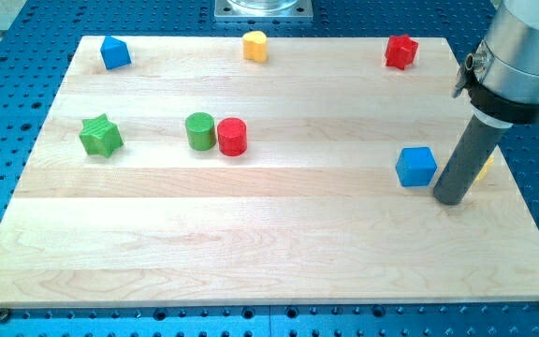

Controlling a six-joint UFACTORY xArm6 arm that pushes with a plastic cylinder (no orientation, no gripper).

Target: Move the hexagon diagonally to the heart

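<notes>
The yellow heart [254,45] lies near the view's top edge of the wooden board, a little left of centre. A yellow block [484,169], mostly hidden behind my rod, shows only as a sliver at the view's right; its shape cannot be made out. My tip [452,199] rests on the board just left of and below that yellow sliver, and just right of the blue cube [415,167].
A blue block [113,52] sits at top left and a red star-like block [400,51] at top right. A green star [100,136] lies at left. A green cylinder [199,131] touches a red cylinder [232,137]. The board's right edge [517,187] is near my tip.
</notes>
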